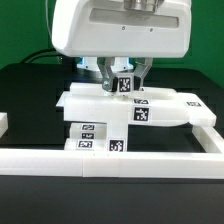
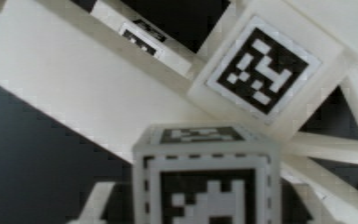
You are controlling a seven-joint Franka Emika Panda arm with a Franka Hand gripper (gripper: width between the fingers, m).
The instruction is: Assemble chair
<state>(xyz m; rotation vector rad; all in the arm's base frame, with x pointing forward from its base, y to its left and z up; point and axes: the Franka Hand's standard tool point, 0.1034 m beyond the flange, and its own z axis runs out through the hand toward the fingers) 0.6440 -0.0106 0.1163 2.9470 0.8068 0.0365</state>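
Observation:
My gripper [image 1: 124, 88] is under the big white arm, shut on a small white cube [image 1: 124, 82] with a marker tag. It holds the cube just above the far edge of the chair's flat white slab [image 1: 92, 101]. In the wrist view the cube [image 2: 202, 172] fills the space between my fingers [image 2: 105, 200]. Behind it lie a tagged white panel [image 2: 265, 65] and slanted white bars. In the exterior view more tagged chair parts [image 1: 88, 135] sit against the slab's front. A tagged piece [image 1: 140, 112] reaches toward the exterior view's right.
A long low white border wall [image 1: 110, 162] runs along the front and turns back at the exterior view's right [image 1: 208, 128]. A short piece of it shows at the left edge [image 1: 3, 124]. The table is black. Cables hang at the back left [image 1: 45, 55].

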